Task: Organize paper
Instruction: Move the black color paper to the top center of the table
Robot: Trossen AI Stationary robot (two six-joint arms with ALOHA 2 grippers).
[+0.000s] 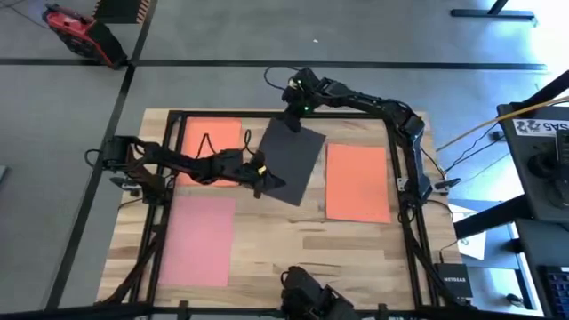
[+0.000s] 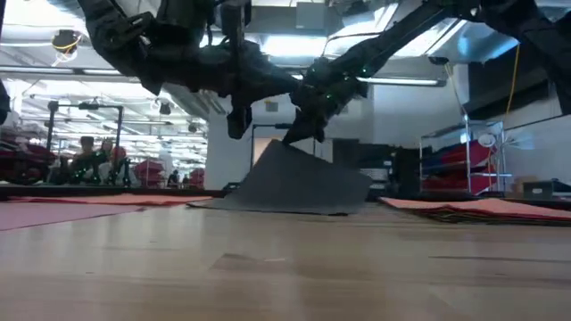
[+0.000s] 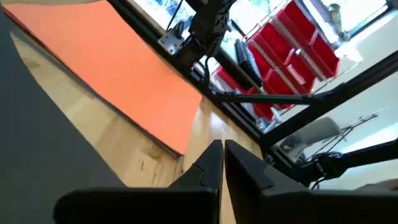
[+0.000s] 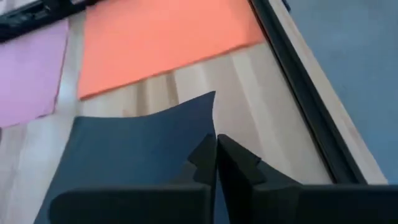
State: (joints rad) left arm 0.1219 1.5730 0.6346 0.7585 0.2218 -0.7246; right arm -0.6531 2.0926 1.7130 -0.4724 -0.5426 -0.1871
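Pinched shut on the far corner of the black sheet (image 1: 292, 158), the right gripper (image 1: 294, 116) should lift gently while the empty, closed left gripper (image 1: 259, 180) hangs by the sheet's left edge.

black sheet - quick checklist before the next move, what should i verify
1. Right gripper shut on the black sheet: ok, pinching its far corner.
2. Sheet lifted: partly; the far edge is raised and the near edge rests on the table.
3. Left gripper grip: not ok; it hangs by the sheet's left edge, fingers closed with nothing between them.
4. Sheet square to the table: not ok, skewed.
5. Orange sheets and pink sheet undisturbed: ok, lying flat.
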